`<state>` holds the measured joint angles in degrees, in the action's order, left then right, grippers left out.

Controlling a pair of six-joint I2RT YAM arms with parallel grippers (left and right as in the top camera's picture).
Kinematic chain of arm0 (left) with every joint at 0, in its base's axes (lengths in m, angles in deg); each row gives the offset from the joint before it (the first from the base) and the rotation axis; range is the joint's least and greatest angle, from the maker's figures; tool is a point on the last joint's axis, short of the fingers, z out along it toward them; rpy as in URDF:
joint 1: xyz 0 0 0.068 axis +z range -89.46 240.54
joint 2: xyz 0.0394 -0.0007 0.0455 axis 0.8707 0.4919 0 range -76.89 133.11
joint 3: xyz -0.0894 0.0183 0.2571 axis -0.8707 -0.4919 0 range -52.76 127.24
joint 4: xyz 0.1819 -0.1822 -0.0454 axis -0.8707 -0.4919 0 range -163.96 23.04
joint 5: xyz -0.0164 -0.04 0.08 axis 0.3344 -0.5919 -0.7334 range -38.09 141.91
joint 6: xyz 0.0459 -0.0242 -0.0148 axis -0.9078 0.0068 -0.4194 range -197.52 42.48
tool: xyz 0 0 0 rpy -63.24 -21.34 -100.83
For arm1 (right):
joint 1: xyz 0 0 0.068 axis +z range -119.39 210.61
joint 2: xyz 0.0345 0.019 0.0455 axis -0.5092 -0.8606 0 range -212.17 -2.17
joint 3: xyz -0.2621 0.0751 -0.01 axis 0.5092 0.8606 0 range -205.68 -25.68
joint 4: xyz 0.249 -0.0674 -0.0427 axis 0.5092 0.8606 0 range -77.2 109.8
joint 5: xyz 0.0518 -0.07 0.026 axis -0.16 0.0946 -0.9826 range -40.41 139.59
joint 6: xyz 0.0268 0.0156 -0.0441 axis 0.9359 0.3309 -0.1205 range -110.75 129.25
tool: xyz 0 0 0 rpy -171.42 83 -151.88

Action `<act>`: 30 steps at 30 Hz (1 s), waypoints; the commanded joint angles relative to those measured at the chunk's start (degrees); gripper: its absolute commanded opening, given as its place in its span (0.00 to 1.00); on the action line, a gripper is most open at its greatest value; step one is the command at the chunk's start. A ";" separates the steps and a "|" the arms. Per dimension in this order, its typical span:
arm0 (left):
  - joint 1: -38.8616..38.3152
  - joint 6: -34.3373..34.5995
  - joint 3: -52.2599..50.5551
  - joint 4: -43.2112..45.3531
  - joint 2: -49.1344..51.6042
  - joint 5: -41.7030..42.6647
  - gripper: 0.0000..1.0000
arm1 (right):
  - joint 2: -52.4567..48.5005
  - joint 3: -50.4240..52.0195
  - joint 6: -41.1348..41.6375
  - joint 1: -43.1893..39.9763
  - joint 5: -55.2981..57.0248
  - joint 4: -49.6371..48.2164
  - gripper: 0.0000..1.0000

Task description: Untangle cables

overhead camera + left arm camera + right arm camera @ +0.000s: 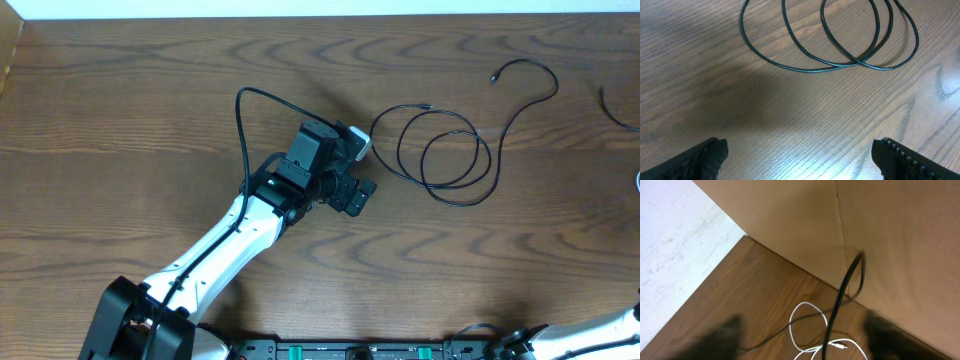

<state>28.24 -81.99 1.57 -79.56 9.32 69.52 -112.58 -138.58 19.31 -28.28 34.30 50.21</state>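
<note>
The left hand is over the brown wooden surface. Its two ribbed fingers are spread wide with nothing between them. Just beyond the fingertips lies the black cable, flat on the surface in a few loose, overlapping loops. One strand runs up and to the right to a small plug. The hand does not touch the cable.

The right hand shows only in its own wrist view, as two blurred dark shapes standing well apart, with nothing clamped between them. Below it the white cable lies in loops on the surface, near a cardboard wall. A thicker black wire hangs in front of the camera.
</note>
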 commanded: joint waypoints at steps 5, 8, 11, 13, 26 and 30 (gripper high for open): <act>0.13 0.02 0.15 0.15 0.17 -0.79 0.98 | -0.63 -0.66 1.05 2.23 -6.58 2.40 0.99; 0.13 0.04 0.15 0.31 0.17 -0.76 0.98 | -0.61 -0.66 6.43 3.58 -9.35 3.74 0.99; 0.13 0.04 0.15 0.31 0.17 -0.79 0.98 | -0.59 -0.66 14.86 5.62 -11.41 7.13 0.99; 0.13 0.04 0.15 0.33 0.17 -0.76 0.98 | -0.59 -0.66 15.82 7.45 -14.10 8.74 0.99; 0.13 0.09 0.15 0.02 0.17 -0.74 0.98 | -0.61 -0.59 11.37 25.24 -2.58 32.54 0.99; 0.13 0.07 0.15 -0.35 0.17 -0.74 0.98 | -0.61 -0.57 1.05 30.12 -2.60 37.51 0.99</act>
<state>28.24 -81.99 1.57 -79.58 9.30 69.52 -112.69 -138.71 29.06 -1.22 30.06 85.79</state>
